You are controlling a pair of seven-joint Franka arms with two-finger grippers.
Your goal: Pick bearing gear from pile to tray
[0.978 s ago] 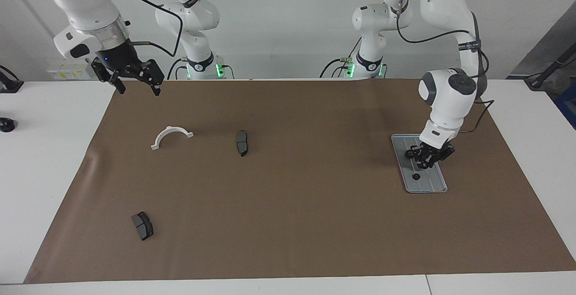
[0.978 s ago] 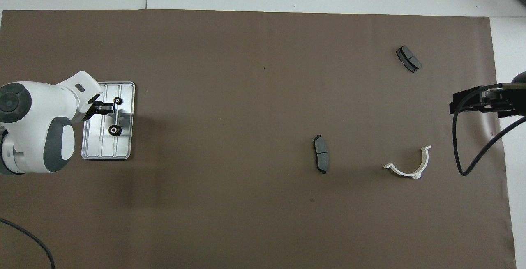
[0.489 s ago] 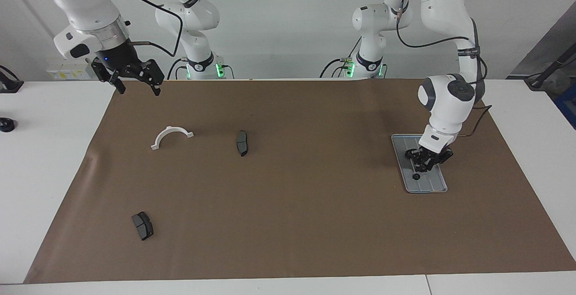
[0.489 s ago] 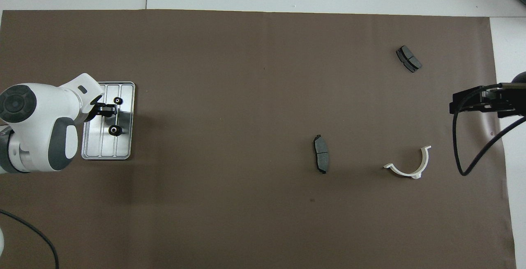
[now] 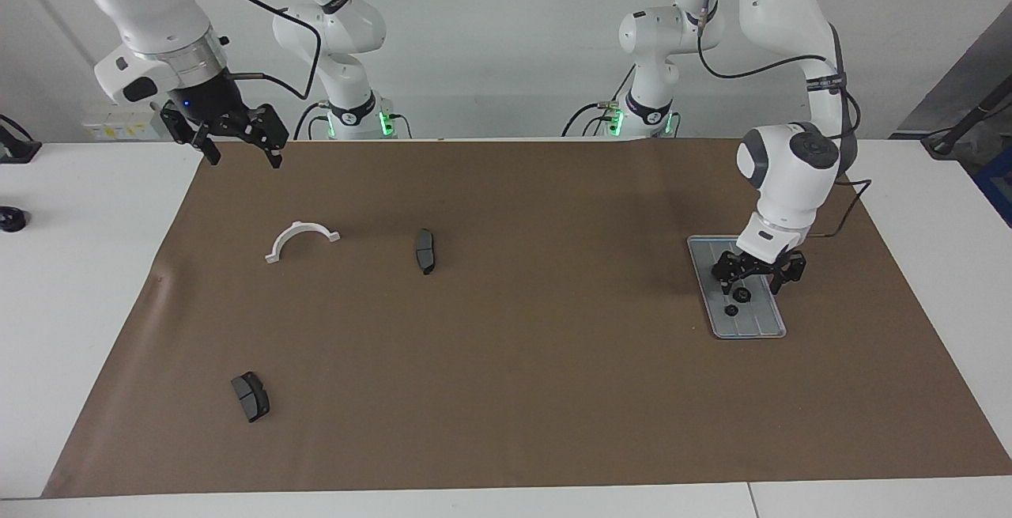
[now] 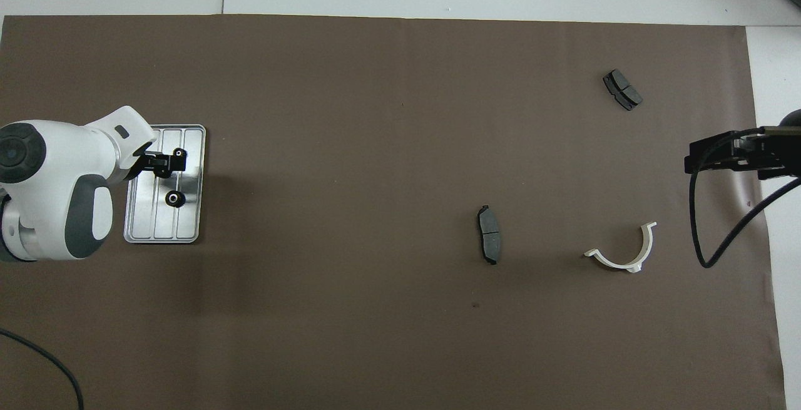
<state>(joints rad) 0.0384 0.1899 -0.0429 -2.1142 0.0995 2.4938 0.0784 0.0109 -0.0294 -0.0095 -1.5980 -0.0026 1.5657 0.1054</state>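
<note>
**Release of a bearing gear onto the tray.**
Right gripper [image 5: 237, 146], fingers apart, waits over the mat's edge; left gripper [image 5: 751, 279], fingers apart, straddles one bearing gear [image 5: 742, 295] lying in the tray [image 5: 771, 328] beside another [image 5: 731, 310]: best lifted straight up, clear of both.

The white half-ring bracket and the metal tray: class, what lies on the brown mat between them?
Between the white half-ring bracket and the tray, only one dark brake pad lies, close to the bracket; otherwise bare mat, clearest in the facing view.

Brown paper sheet [image 5: 506, 391] covering most of a white table [image 5: 79, 304], small black round object [image 5: 9, 219] on the bare tabletop at the right arm's end
</note>
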